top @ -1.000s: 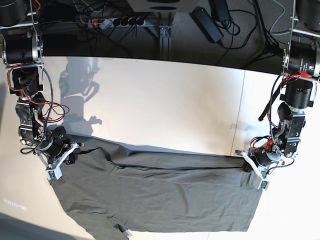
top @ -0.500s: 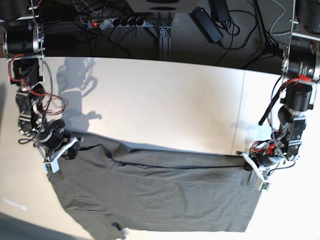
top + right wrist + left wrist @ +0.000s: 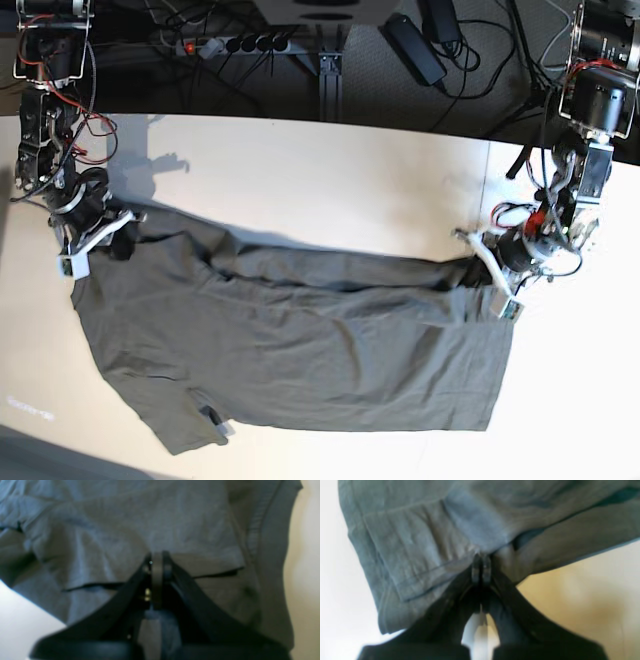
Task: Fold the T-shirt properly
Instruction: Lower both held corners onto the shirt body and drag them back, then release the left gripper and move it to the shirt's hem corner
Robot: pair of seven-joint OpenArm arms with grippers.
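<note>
The pale worktop (image 3: 330,190) lay below a cable-strewn floor. The T-shirt (image 3: 300,350) stretched between both pincers. The left pincer (image 3: 480,566) was clamped on its hem corner, and the right pincer (image 3: 157,562) on the shoulder end. Judgement: both should travel level, at equal pace, keeping the carried edge taut, to avoid slack.

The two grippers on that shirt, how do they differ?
The left gripper pinches the T-shirt at its hem end; the right gripper pinches the shoulder end beside a sleeve. In the base view the left sits lower than the right. Both are shut on cloth.
</note>
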